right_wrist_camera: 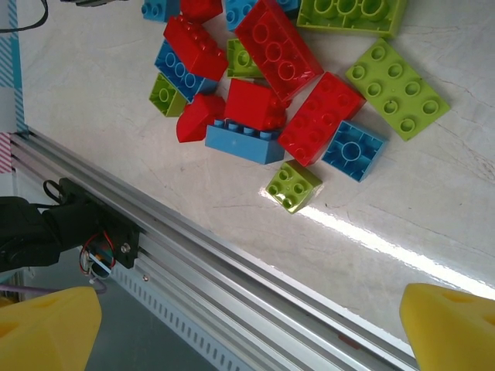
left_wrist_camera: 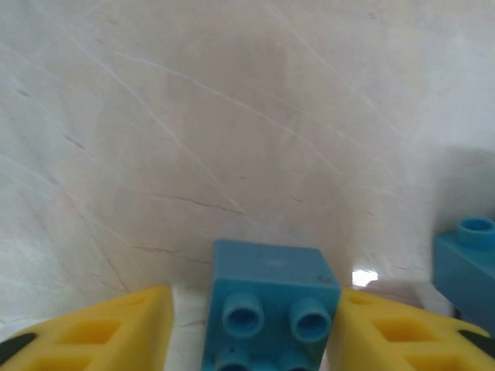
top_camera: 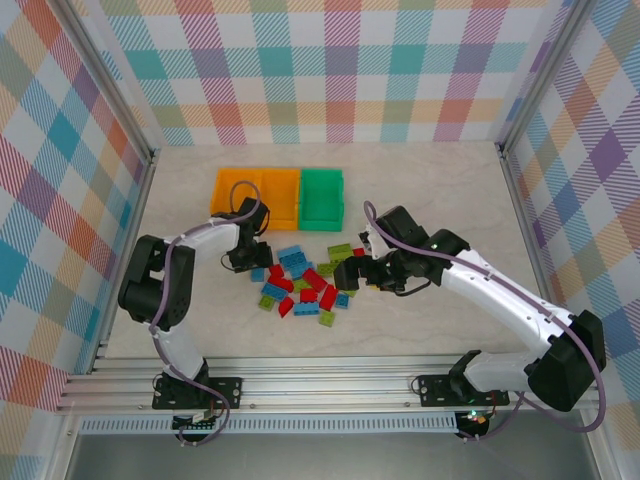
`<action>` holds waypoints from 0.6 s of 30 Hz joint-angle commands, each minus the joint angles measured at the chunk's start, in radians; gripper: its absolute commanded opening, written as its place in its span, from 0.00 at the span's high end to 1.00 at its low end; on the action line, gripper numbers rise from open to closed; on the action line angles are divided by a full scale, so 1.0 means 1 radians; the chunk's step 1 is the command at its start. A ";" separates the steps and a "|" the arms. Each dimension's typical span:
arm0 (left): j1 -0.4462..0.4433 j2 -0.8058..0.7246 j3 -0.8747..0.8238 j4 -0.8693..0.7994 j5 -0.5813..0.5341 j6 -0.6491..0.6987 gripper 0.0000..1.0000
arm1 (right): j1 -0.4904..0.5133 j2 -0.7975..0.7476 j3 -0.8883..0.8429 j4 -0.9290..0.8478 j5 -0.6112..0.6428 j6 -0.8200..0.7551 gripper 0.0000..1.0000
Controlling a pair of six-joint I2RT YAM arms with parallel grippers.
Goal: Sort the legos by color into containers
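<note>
The legos (top_camera: 300, 283) lie in a loose pile of blue, red and lime green bricks at mid-table. Behind them stand the containers in a row: two orange bins (top_camera: 256, 194) and a green bin (top_camera: 322, 198). My left gripper (top_camera: 249, 260) is low at the pile's left edge, open around a small blue brick (left_wrist_camera: 267, 305) standing on the table. Its right finger (left_wrist_camera: 387, 332) touches the brick, and a gap shows at the left finger (left_wrist_camera: 116, 328). My right gripper (top_camera: 349, 273) hovers open over the pile's right side, nothing between its fingers (right_wrist_camera: 452, 325).
Another blue brick (left_wrist_camera: 468, 263) sits just right of the left gripper. Under the right wrist lie a small lime brick (right_wrist_camera: 294, 185), a blue square brick (right_wrist_camera: 354, 149) and red bricks (right_wrist_camera: 274, 50). The aluminium rail (right_wrist_camera: 232, 263) runs along the near table edge. Checked walls surround the table.
</note>
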 commanded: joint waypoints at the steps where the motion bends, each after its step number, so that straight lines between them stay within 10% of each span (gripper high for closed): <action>1: 0.000 -0.005 0.015 -0.031 -0.058 -0.011 0.56 | 0.008 0.001 0.019 -0.008 0.013 0.020 0.00; 12: 0.015 -0.312 0.109 -0.019 -0.140 0.011 0.76 | 0.025 -0.068 0.019 0.109 0.042 0.083 0.00; 18: 0.143 -0.207 0.297 0.071 -0.183 0.028 0.76 | 0.023 -0.091 0.025 0.113 0.105 0.106 0.00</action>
